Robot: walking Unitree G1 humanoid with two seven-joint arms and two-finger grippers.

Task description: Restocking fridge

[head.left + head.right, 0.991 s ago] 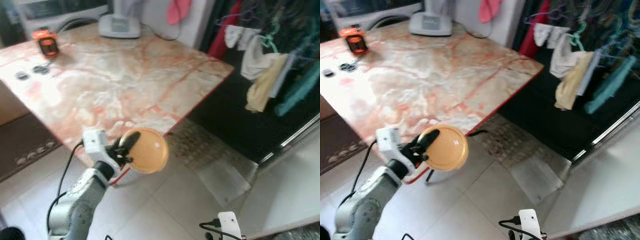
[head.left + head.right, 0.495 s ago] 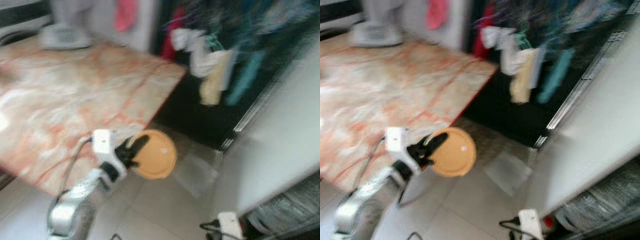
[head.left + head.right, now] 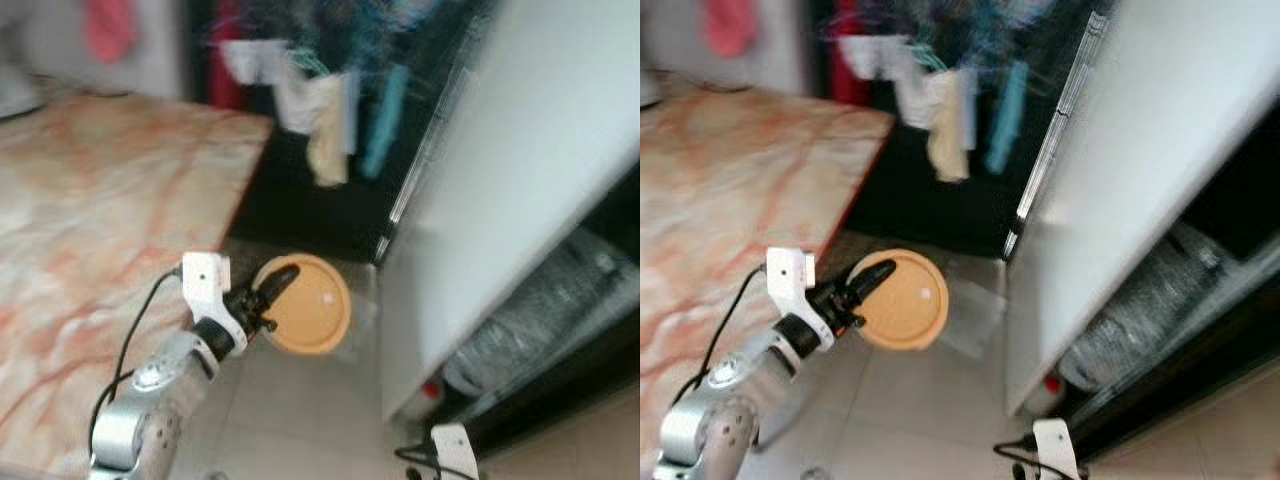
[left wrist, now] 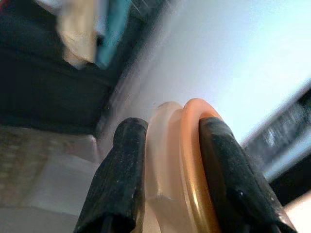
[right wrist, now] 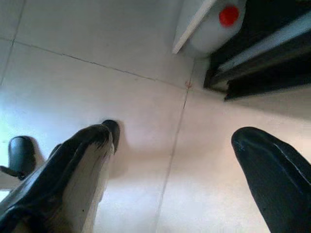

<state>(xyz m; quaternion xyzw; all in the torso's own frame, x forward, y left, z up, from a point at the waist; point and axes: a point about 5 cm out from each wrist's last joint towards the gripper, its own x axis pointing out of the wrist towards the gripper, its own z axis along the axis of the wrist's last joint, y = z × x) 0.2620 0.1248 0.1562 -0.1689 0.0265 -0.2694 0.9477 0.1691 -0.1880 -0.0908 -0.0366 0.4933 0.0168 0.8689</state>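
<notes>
1. No readable writing shows on the orange-lidded container [image 3: 305, 304].
2. The left gripper [image 4: 167, 160] holds it, jaws clamped on its rim, above tiled floor [image 3: 910, 400] between the marble counter [image 3: 90, 230] and white panel.
3. The right gripper [image 5: 175, 160] hangs open over the floor.

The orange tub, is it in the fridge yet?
Not yet. Done: the left tool has the orange-lidded tub pinched, lid and clear wall between its fingers. In hand: carrying the tub in the air over the floor, beside the marble table. Left: putting it inside. The right tool hangs open above the tiles.
</notes>
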